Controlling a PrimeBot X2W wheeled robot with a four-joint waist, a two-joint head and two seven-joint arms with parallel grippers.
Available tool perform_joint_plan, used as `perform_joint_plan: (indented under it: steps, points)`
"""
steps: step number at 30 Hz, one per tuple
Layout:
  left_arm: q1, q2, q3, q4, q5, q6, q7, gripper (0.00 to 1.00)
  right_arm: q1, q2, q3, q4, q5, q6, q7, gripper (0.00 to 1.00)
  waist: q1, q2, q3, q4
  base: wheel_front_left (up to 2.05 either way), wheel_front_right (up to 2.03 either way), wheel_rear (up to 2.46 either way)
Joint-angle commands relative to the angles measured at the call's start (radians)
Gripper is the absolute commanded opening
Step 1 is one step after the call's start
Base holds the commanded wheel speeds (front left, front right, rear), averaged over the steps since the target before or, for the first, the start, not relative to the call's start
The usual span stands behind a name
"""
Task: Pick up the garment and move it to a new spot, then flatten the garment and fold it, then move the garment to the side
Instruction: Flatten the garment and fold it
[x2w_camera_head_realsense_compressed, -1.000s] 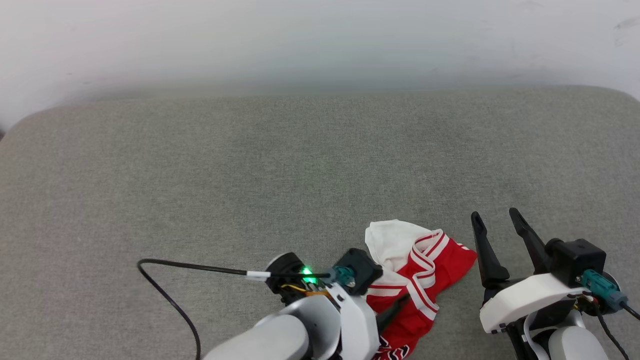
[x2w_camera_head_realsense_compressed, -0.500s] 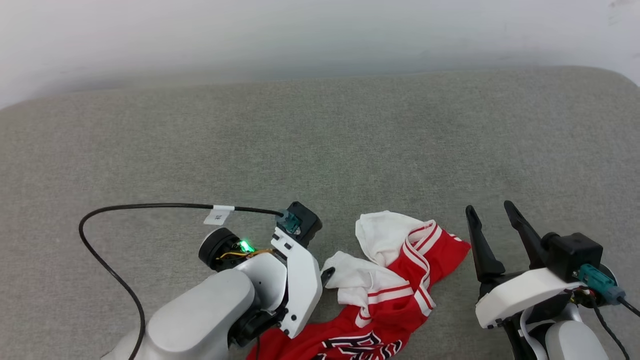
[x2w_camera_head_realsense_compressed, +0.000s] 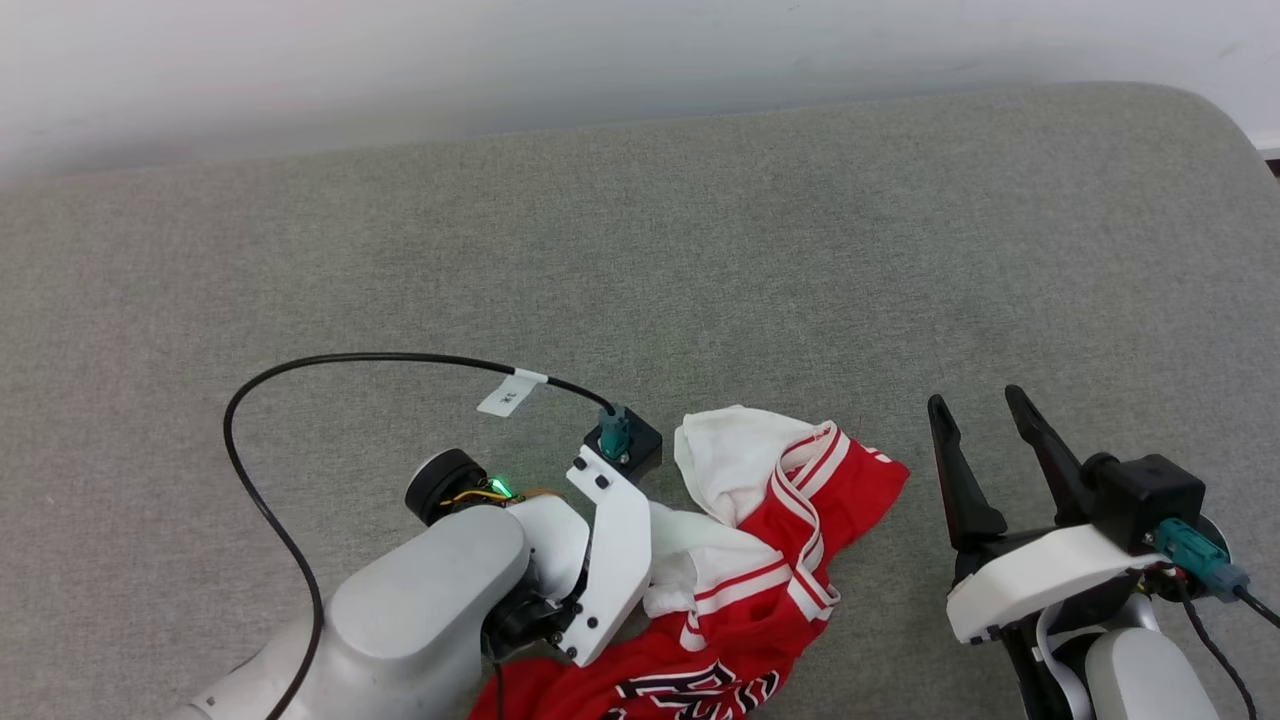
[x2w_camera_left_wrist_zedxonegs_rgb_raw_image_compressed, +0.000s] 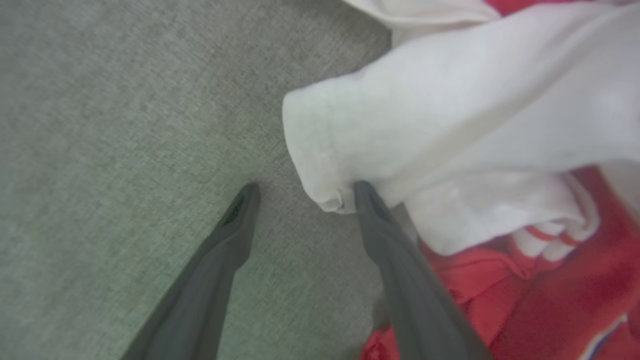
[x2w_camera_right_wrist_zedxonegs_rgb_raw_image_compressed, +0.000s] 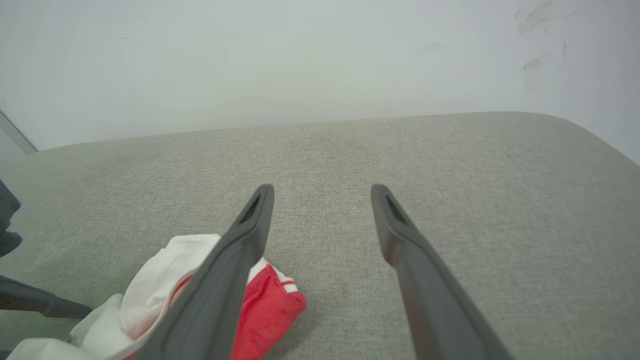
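One garment (x2w_camera_head_realsense_compressed: 800, 520), a red shirt with white sleeves and striped trim, lies crumpled on the grey fabric surface (x2w_camera_head_realsense_compressed: 700, 250). Its lower part, with black lettering, runs off the near edge of the head view.

At the garment's left edge sits the left gripper (x2w_camera_left_wrist_zedxonegs_rgb_raw_image_compressed: 305, 186), jaws spread wide and holding nothing. One finger tip touches the rolled hem of a white sleeve (x2w_camera_left_wrist_zedxonegs_rgb_raw_image_compressed: 425, 100), and the other rests on bare fabric just beside the garment. Off the garment's right side, a little apart from the red cloth, the right gripper (x2w_camera_head_realsense_compressed: 975, 396) is also wide open and empty. A black cable (x2w_camera_head_realsense_compressed: 300, 365) loops out to the left of the garment from the left wrist.

As a judgement, the risks are these:
- If the left jaws close where they are, they may catch only the sleeve's thin hem, which could slip free on the lift.
- They may also pinch the surface underneath.
- Lifting by one sleeve would likely leave the bunched body twisted, making it harder to flatten.

Count: one garment, two grippers, four fingers, several cables.
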Motion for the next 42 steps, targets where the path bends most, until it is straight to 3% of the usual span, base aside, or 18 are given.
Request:
perform_joint_plan:
  steps: [1,8,13,21,22,27,30,33,37,38,39,42]
  points:
    - [0.057,-0.019,-0.05,0.032,-0.01,-0.017,0.034,0.0,-0.017,0.001,0.0,-0.001,-0.006,0.0,-0.007,1.0,0.0,0.0,-0.001,-0.001,0.0,0.0,0.0]
    - [0.039,-0.016,-0.025,0.017,0.027,0.002,-0.067,0.0,-0.002,0.001,-0.014,-0.019,-0.027,0.0,-0.009,1.0,0.0,0.0,-0.039,0.026,0.0,0.0,0.0]
    - [0.03,0.029,0.029,-0.052,0.056,0.062,-0.173,0.0,0.019,0.001,-0.029,-0.032,-0.039,0.0,0.006,1.0,0.0,0.0,-0.071,0.071,0.0,0.0,0.0]
    - [0.112,0.212,0.175,-0.235,0.034,0.254,-0.276,0.0,0.043,0.001,-0.059,-0.061,-0.047,0.0,0.029,1.0,0.0,0.0,-0.086,0.129,0.0,0.0,0.0]
    - [0.112,0.212,0.175,-0.235,0.034,0.254,-0.276,0.0,0.043,0.001,-0.059,-0.061,-0.047,0.0,0.029,1.0,0.0,0.0,-0.086,0.129,0.0,0.0,0.0]
    - [0.255,0.333,0.304,-0.31,-0.069,0.394,-0.316,0.0,0.042,0.001,-0.069,-0.083,-0.053,0.0,0.037,1.0,0.0,0.0,-0.075,0.14,0.0,0.0,0.0]
    - [0.36,0.373,0.376,-0.309,-0.156,0.449,-0.341,0.0,0.045,0.001,-0.076,-0.091,-0.059,0.0,0.045,1.0,0.0,0.0,-0.066,0.137,0.0,0.0,0.0]
    - [0.45,0.385,0.418,-0.286,-0.228,0.466,-0.36,0.0,0.049,0.001,-0.084,-0.098,-0.064,0.0,0.049,1.0,0.0,0.0,-0.059,0.128,0.0,0.0,0.0]
    - [0.511,0.359,0.433,-0.243,-0.278,0.447,-0.38,0.0,0.054,0.001,-0.095,-0.105,-0.065,0.0,0.055,1.0,0.0,0.0,-0.056,0.116,0.0,0.0,0.0]
    - [0.517,0.349,0.434,-0.233,-0.285,0.441,-0.389,0.42,0.055,0.001,-0.096,-0.105,-0.066,0.0,0.055,1.0,0.0,0.0,-0.056,0.113,0.0,0.0,0.0]
    - [0.518,0.341,0.435,-0.227,-0.283,0.432,-0.403,1.0,0.057,0.001,-0.099,-0.106,-0.066,0.0,0.056,1.0,0.0,0.0,-0.058,0.111,0.0,0.0,0.0]
    - [0.498,0.321,0.453,-0.218,-0.26,0.425,-0.479,1.0,0.066,0.001,-0.106,-0.107,-0.067,0.0,0.06,1.0,0.0,0.0,-0.071,0.108,0.0,0.0,0.0]
